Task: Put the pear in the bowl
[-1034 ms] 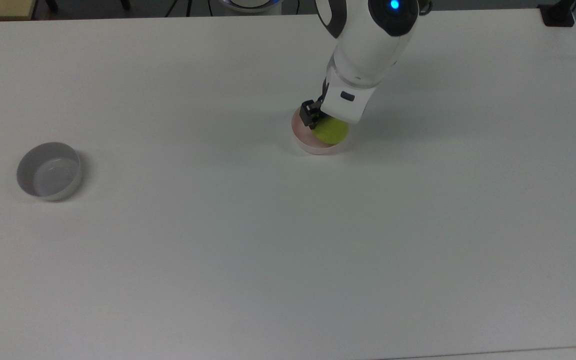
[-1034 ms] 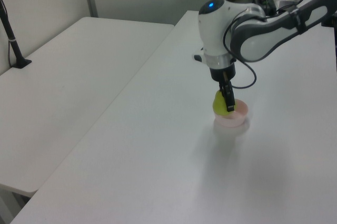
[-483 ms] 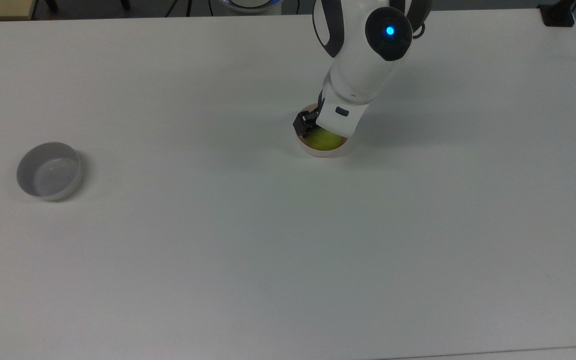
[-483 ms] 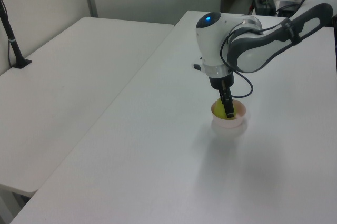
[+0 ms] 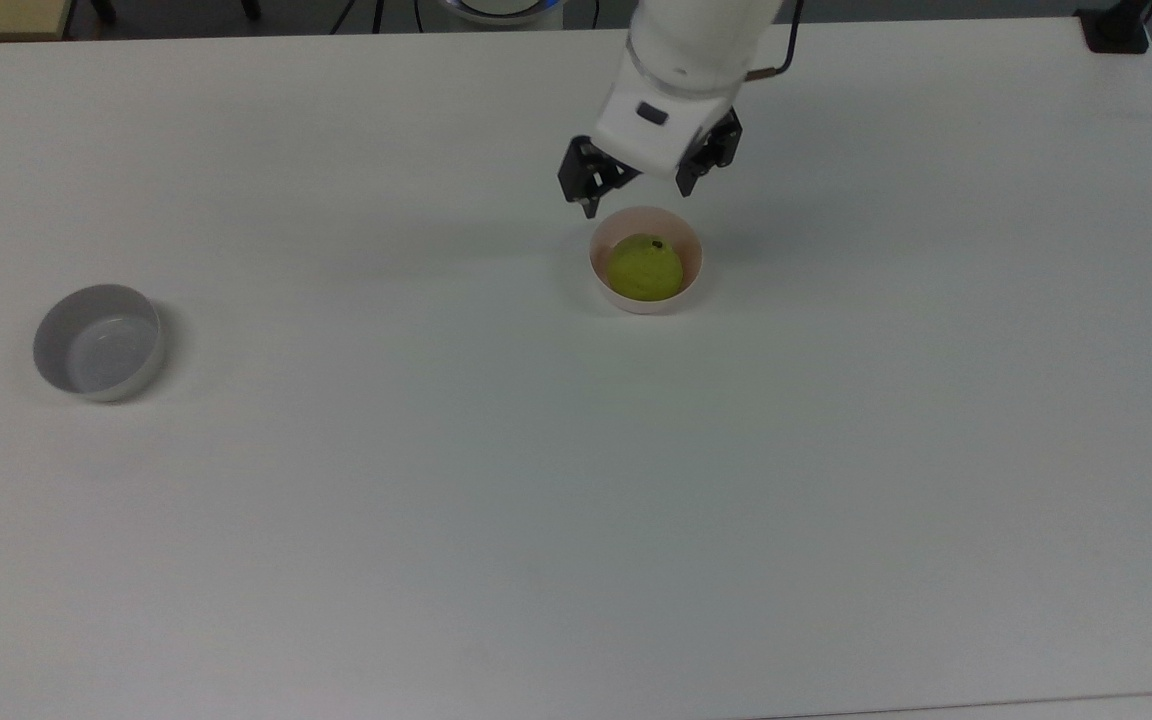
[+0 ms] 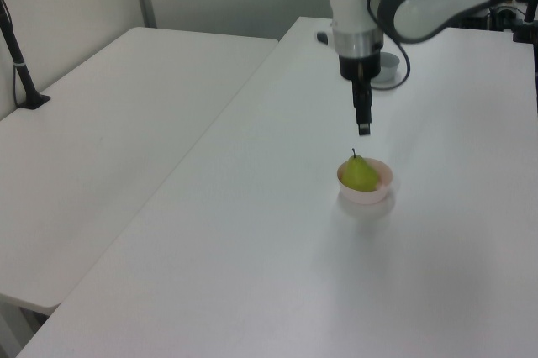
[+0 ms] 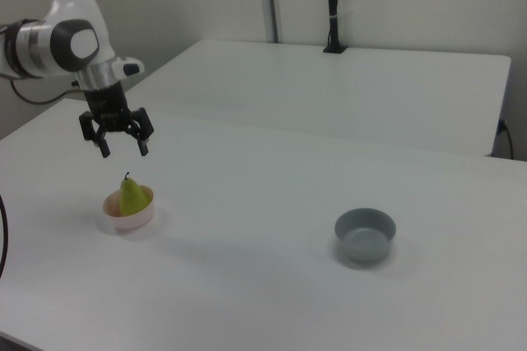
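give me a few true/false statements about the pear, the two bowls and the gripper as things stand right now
1. The pear sits inside the pink bowl. True.
2. The gripper is shut on the pear. False: it is open, raised above the bowl and holding nothing.
3. The grey bowl holds a second fruit. False: nothing lies in it.
4. The pear stands with its stem pointing up. True, as the left view and the right view show it.
5. The two bowls touch each other. False: they stand far apart on the white table, the grey one toward the top view's left.
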